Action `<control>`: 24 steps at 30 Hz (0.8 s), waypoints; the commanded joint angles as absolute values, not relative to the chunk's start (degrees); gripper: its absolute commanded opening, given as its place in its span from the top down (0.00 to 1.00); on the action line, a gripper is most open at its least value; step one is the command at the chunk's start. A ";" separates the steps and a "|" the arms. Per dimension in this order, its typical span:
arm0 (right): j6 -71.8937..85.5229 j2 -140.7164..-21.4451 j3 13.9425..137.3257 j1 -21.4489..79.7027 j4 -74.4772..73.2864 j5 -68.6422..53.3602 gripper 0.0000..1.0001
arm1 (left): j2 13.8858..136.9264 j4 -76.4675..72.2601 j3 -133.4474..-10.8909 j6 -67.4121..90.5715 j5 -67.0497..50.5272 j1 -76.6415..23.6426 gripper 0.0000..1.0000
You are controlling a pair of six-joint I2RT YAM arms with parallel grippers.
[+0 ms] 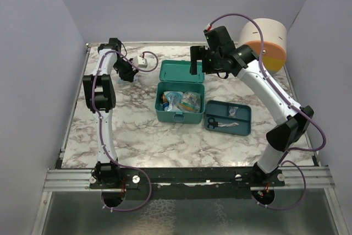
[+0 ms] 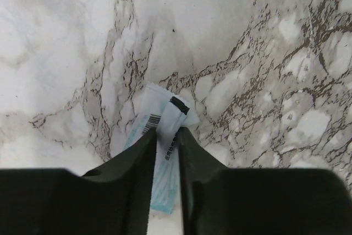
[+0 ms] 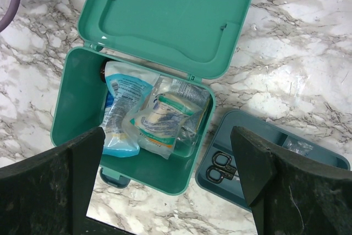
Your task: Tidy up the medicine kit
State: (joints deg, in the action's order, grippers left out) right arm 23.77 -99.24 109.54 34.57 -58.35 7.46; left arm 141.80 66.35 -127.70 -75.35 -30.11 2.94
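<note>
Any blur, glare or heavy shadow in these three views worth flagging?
Left wrist: marble table washed out upper left, left gripper dark and soft around the packet. Right wrist: medicine kit sharp, wrappers slightly glossy, right gripper's fingers underexposed. Top external: evenly lit.

On my left wrist feed, the lower part of the packet (image 2: 157,108) disappears between and behind the fingers of the left gripper (image 2: 166,131), and its print is too blurred for me to read. On the right wrist feed, a brown bottle (image 3: 103,70) in the medicine kit (image 3: 71,108) is mostly buried under pouches (image 3: 165,116). The tray (image 3: 258,130) sits partly behind a finger (image 3: 291,191) of the right gripper (image 3: 168,133). Overhead, the tray's small clear item (image 1: 234,109) is too tiny to identify.
</note>
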 commanded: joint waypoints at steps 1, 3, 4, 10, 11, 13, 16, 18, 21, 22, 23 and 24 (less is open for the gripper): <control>24.00 -100.02 111.53 34.97 -58.11 9.05 0.00 | 143.23 65.22 -125.40 -73.83 -31.76 3.26 0.88; 24.04 -100.22 111.49 34.98 -58.01 9.05 0.00 | 142.19 63.43 -124.08 -72.73 -31.28 3.26 1.00; 24.04 -100.24 111.41 34.98 -57.93 9.01 0.00 | 141.66 62.81 -123.74 -72.16 -31.28 3.29 1.00; 24.92 -99.65 111.12 34.98 -57.49 11.30 0.00 | 135.96 61.93 -125.49 -67.72 -33.99 3.38 1.00; 25.25 -99.58 111.33 34.98 -57.48 12.31 0.00 | 134.61 61.81 -126.19 -66.81 -34.49 3.38 1.00; 25.92 -99.52 112.20 34.90 -57.47 14.91 0.00 | 131.92 61.71 -128.06 -64.85 -35.12 2.97 1.00; 26.70 -99.95 114.45 34.30 -57.57 19.07 0.00 | 127.83 61.62 -131.83 -60.48 -36.78 1.68 1.00; 27.47 -100.31 115.79 33.62 -57.74 21.80 0.00 | 125.35 61.46 -134.42 -56.57 -38.34 -0.17 1.00; 28.20 -100.43 117.17 32.01 -57.56 25.43 0.00 | 121.61 60.61 -135.58 -50.87 -39.07 -5.18 1.00; 28.35 -100.38 117.54 31.29 -57.38 26.39 0.00 | 120.33 59.85 -135.12 -48.89 -38.84 -7.50 1.00; 28.53 -100.17 117.71 30.56 -57.19 27.49 0.00 | 118.88 58.68 -134.45 -45.50 -38.40 -9.84 1.00; 28.63 -99.90 117.89 29.79 -56.87 27.97 0.00 | 117.81 57.23 -133.44 -42.47 -37.99 -12.11 1.00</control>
State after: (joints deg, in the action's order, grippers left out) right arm 26.98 -99.77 115.90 32.51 -58.33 20.62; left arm 124.51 60.16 -133.95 -54.74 -34.39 -2.81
